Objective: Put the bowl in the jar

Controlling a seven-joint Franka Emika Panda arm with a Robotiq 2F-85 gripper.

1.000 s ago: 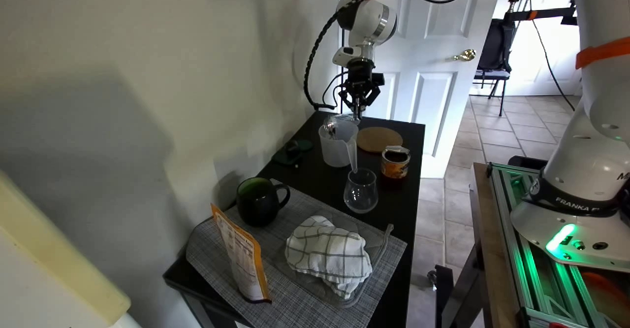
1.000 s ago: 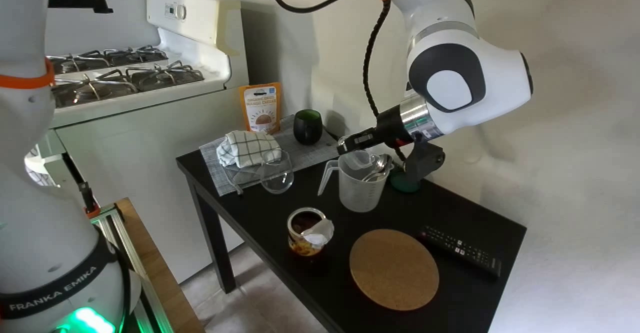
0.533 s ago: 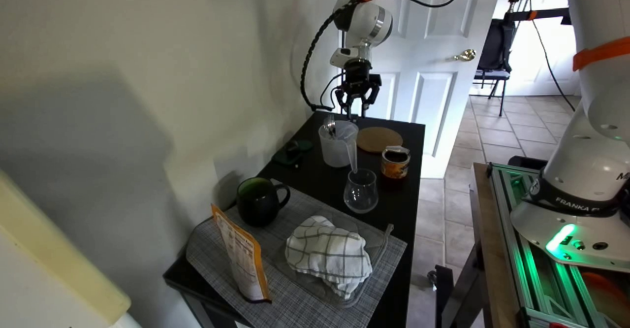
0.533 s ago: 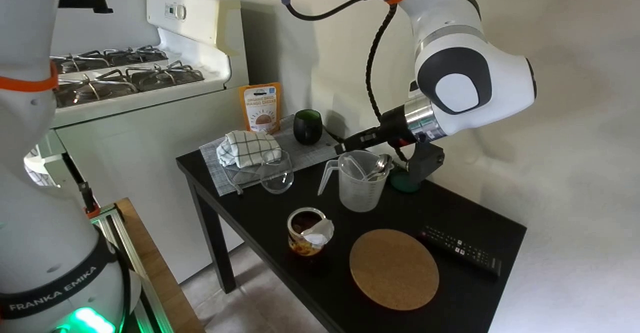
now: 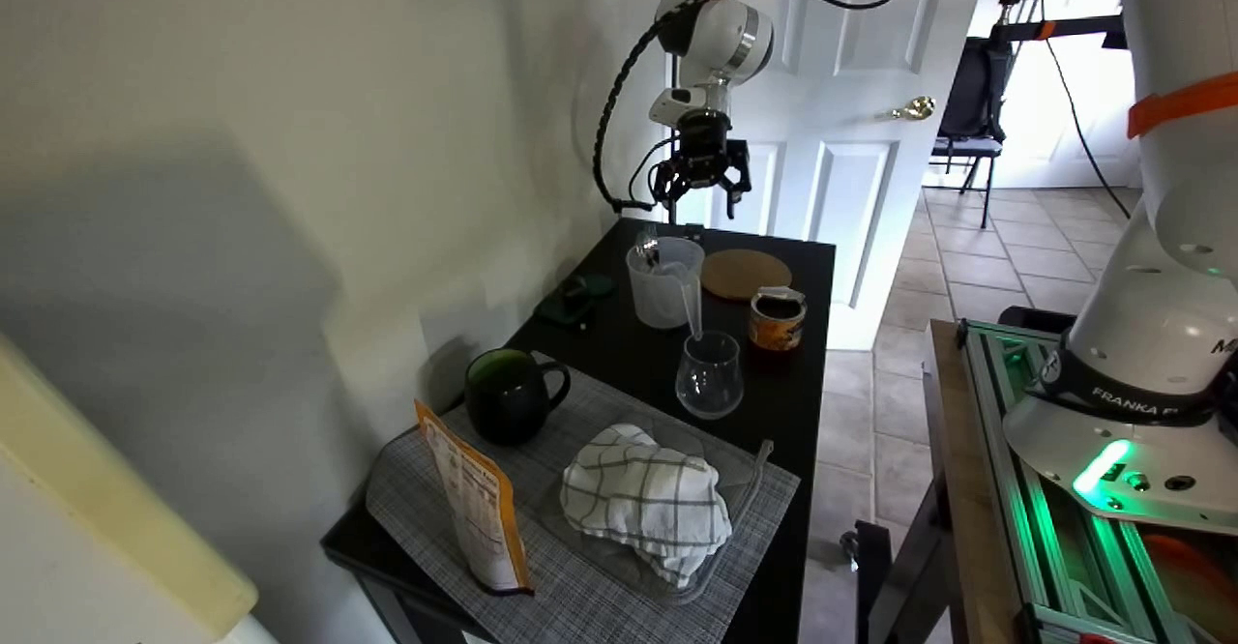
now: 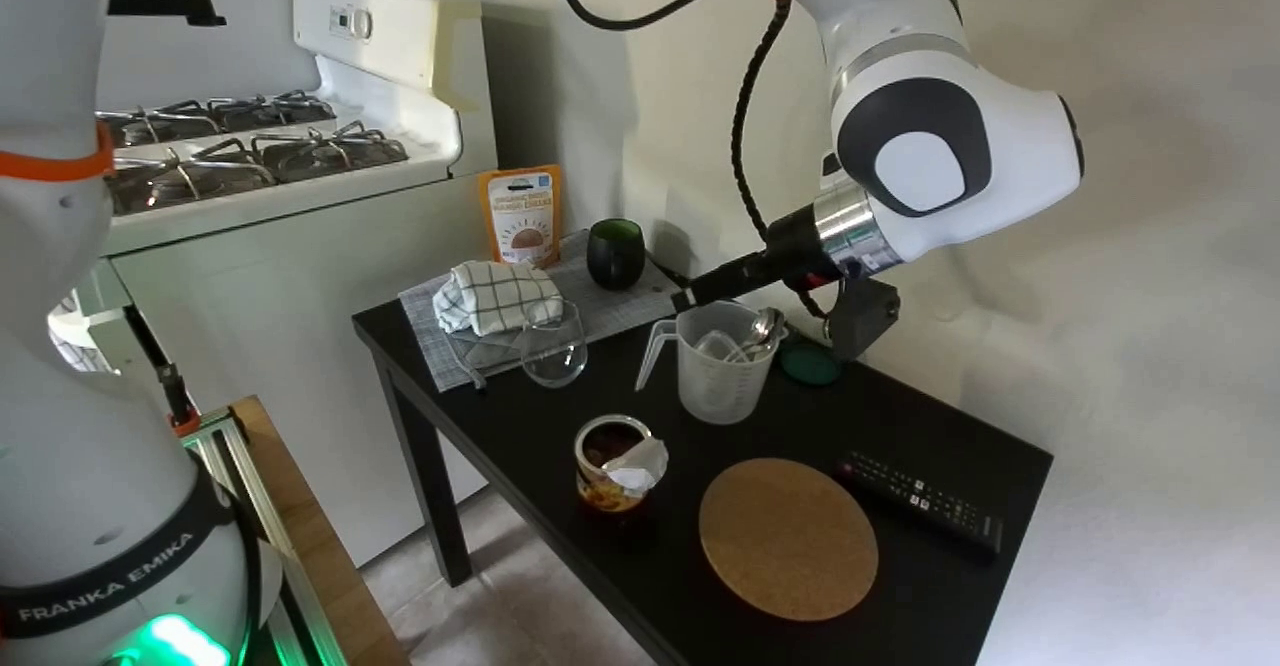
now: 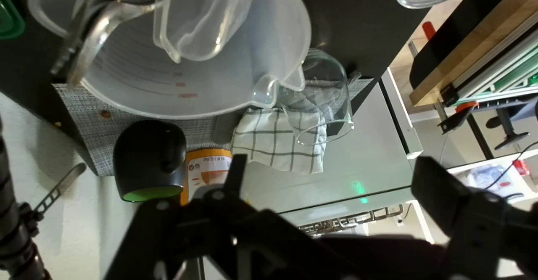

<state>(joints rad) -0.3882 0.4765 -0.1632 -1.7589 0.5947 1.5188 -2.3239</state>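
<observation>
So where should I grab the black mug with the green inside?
Probably by its black loop handle, coming from the right as seen in an exterior view: the mug stands upright, and the handle juts that way, away from the pale wall.

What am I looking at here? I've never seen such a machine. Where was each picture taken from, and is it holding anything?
The big white machine is a robot arm, one jointed limb ending in a black claw. Two views are filmed from outside it, from different places; the wrist view comes from the arm itself, so the claw's fingers loom in front.

On the black table stands a measuring jug with metal utensils and a clear plastic piece, perhaps a bowl, inside. Nearby are a round board, a remote control, a small opened container and a drinking glass. A grey mat bears a dark mug, an orange-edged pouch and a checked cloth.

The claw is open, holding nothing.
</observation>
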